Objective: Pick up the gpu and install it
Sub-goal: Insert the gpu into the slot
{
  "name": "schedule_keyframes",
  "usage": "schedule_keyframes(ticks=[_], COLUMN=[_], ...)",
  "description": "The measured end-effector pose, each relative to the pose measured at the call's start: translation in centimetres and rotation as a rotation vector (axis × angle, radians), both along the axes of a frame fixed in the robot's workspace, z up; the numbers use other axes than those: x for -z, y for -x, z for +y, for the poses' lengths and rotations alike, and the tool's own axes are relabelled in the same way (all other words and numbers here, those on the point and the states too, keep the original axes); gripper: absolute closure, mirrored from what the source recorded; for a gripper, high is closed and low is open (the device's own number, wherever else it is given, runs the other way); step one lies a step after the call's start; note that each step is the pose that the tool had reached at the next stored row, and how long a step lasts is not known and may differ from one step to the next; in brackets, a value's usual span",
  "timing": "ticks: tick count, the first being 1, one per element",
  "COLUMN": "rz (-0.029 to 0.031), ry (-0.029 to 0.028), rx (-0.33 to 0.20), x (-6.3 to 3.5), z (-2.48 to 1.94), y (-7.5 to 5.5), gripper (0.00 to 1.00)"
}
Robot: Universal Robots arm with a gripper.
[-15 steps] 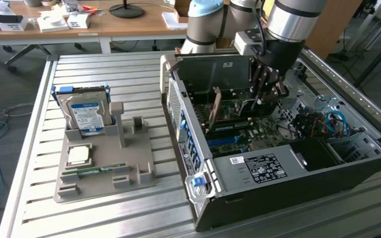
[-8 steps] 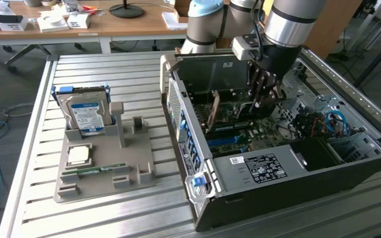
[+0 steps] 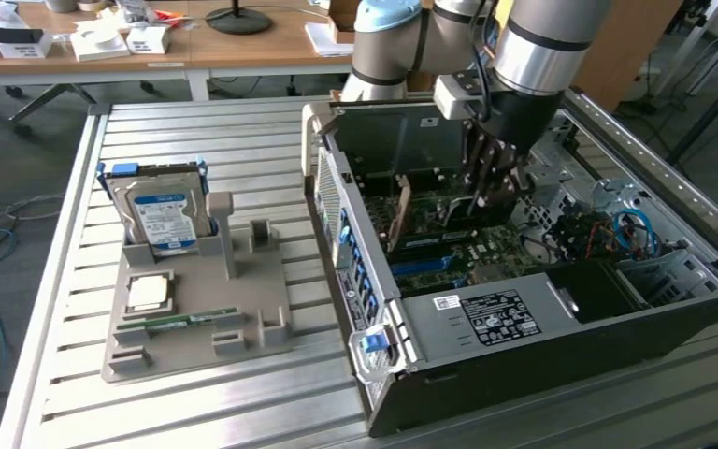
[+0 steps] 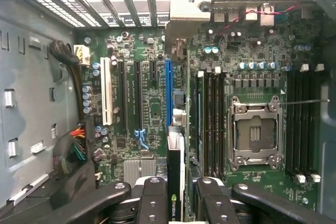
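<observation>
My gripper (image 3: pixel 496 198) reaches down into the open computer case (image 3: pixel 509 323), which lies on its side. It is shut on the gpu (image 4: pixel 176 150), a thin card seen edge-on between the black fingers (image 4: pixel 154 192). The card runs from the gripper (image 4: pixel 177 186) toward the case's rear slot panel, just above the motherboard (image 4: pixel 142 103). It lies alongside the long blue slot (image 4: pixel 168 90); I cannot tell whether it touches the slot. In the exterior view, a tan-brown part of the gpu (image 3: pixel 399 220) stands upright to the gripper's left.
A grey holder (image 3: pixel 197 327) to the case's left carries a blue-labelled hard drive (image 3: pixel 164 217), a square chip (image 3: pixel 149 292) and a green memory stick (image 3: pixel 184 321). Inside the case are a processor socket (image 4: pixel 254 132), memory slots (image 4: pixel 212 124) and cable bundles (image 4: pixel 73 148). A cluttered desk (image 3: pixel 247 42) stands behind.
</observation>
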State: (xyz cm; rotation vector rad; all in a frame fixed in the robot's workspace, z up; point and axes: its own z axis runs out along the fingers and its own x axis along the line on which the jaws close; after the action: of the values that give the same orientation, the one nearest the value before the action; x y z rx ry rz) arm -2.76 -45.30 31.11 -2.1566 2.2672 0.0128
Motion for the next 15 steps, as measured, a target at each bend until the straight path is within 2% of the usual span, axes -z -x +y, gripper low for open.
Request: schedule_keyframes(ticks=[9,11,15], rz=[0.0001,0.0,0.0], ry=[0.0003,-0.0011,-0.0025], rx=[0.0,0.0,-0.001], x=[0.58,0.6,0.6], z=[0.0,-0.02,-0.57], y=[0.17,0.18,0.18], gripper=[0.74,0.74,0.74])
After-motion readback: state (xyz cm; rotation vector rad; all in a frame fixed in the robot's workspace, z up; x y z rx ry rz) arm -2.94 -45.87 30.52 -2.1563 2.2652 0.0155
